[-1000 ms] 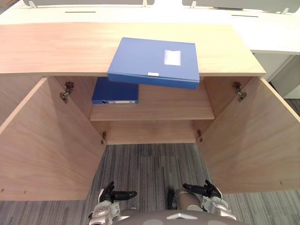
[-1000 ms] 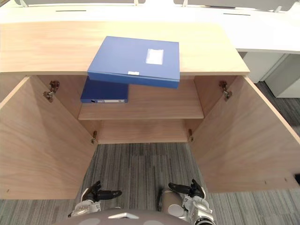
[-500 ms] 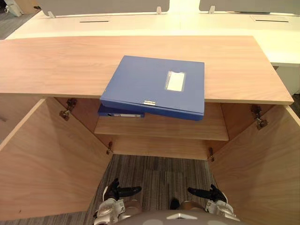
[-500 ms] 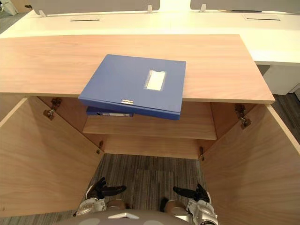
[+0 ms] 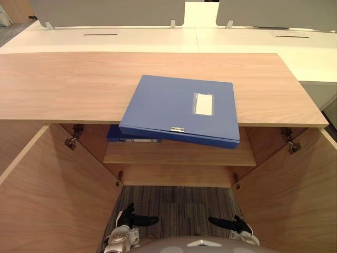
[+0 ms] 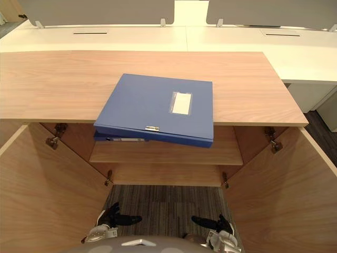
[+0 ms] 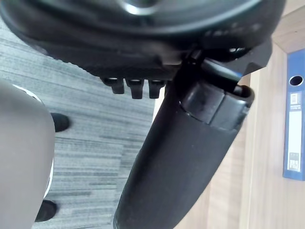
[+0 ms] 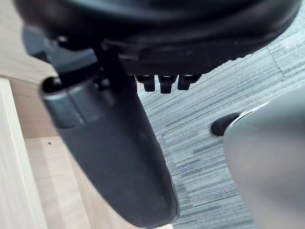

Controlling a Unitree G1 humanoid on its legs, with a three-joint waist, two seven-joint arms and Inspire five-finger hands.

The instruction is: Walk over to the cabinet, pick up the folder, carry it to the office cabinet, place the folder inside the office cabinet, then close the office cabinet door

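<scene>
Blue folder [image 5: 181, 108] lying flat on the pale wood worktop [image 5: 68, 79] of a cabinet [image 5: 179, 174]. It sits slightly askew, and its near edge juts out past the worktop's front edge. The left door [image 5: 52, 200] and the right door [image 5: 295, 200] both stand wide open. Inside, a second folder [image 5: 118, 136], also blue, lies on the left part of the shelf [image 5: 200, 155], partly hidden under the overhang. The left hand [image 5: 128, 220] and right hand [image 5: 237, 225] hang low over grey striped carpet [image 5: 179, 203], well apart from the folder. Both hands are empty, with fingers [image 7: 137, 88] released and thumbs held out. White desks [image 5: 158, 37] stand behind the cabinet.
</scene>
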